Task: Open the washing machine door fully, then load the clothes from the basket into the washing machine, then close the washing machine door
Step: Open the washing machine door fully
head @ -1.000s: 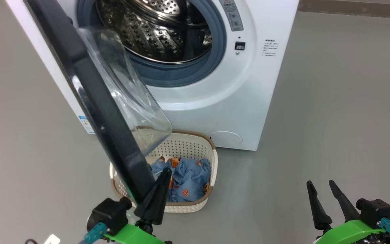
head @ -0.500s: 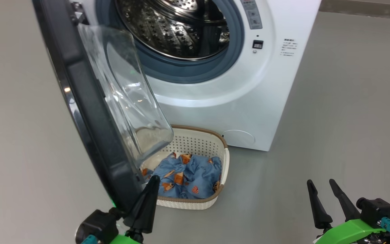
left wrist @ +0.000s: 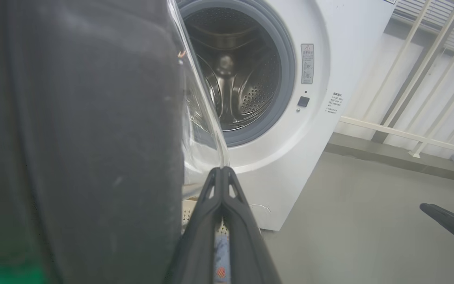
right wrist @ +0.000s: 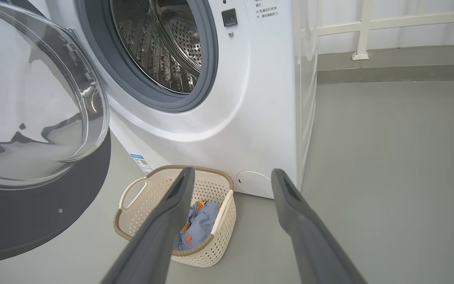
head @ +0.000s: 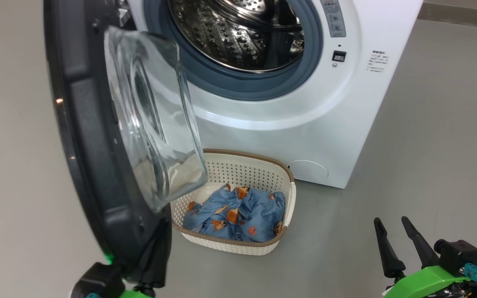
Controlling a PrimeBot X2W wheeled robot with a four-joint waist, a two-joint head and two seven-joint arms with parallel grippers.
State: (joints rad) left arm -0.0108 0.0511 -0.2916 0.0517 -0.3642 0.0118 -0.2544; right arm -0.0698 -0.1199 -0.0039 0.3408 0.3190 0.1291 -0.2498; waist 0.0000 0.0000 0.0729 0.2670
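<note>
From the head camera I saw the left gripper (head: 158,244) at the lower left, its arm reaching up so the dark fingers lay pressed together just beside the bottom inner edge of the washing machine door (head: 85,145); I could not tell whether they touched it. The door stood swung out from the washing machine (head: 304,124), its glass bowl (head: 151,120) bulging toward the drum (head: 242,37), which sat bare inside the grey-blue gasket (head: 238,89). The right gripper (head: 391,223) rested low at the lower right, fingers pointing up and spread apart, holding nothing. The basket (head: 263,155) sat on the grey floor (head: 429,145) against the machine's front, partly under the door, with the clothes (head: 238,211) crumpled inside. In the left wrist view the two fingers (left wrist: 211,221) met at their tips, with the black door rim looming close on their left and the edge of the glass just above the tips; a pale railing (left wrist: 408,79) ran behind the machine, and one finger of the other arm poked in at the right edge. In the right wrist view the fingers stood wide apart in the air, well short of the basket, whose clothes showed past the left one. A small blue label sticker (right wrist: 140,161) marked the machine's lower corner.
</note>
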